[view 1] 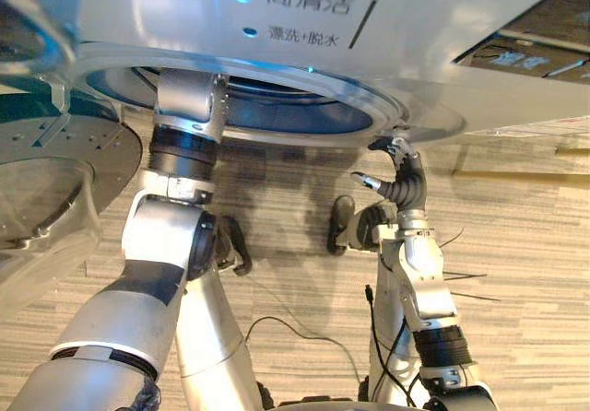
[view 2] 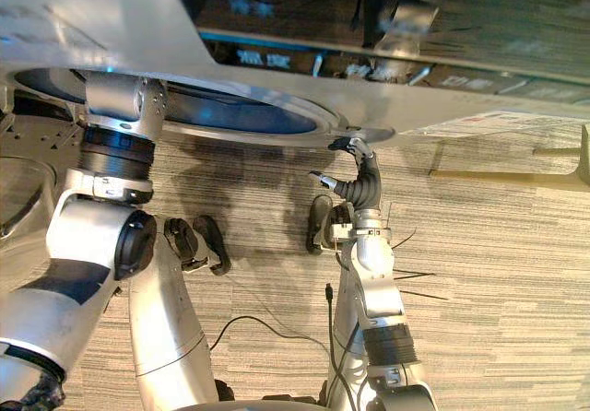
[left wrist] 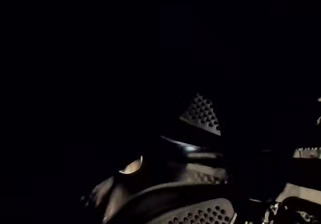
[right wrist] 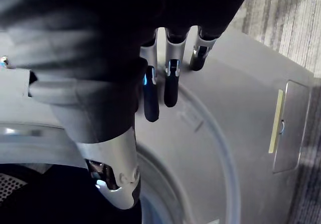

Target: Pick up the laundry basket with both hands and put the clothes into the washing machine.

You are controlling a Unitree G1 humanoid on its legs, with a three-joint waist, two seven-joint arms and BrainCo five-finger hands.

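Open door [view 1: 46, 181] at far left. My left arm [view 1: 180, 158] goes into the washing machine [view 1: 415, 42] drum [view 1: 277, 107]. The left robot hand is buried inside, grip I cannot tell. Dark mass within [right wrist: 55, 199], likely the clothes. Right robot hand [view 1: 406, 182] is relaxed and empty at the door ring. Best to release deep, then pull out straight.

Silver-grey left arm [view 1: 157, 291] & right arm [view 1: 419, 273] w/ black ribbed cuffs are seen below white washer [view 1: 442, 52]; right hand [view 1: 403, 186] fingers [right wrist: 171, 86] silver, dark-tipped.
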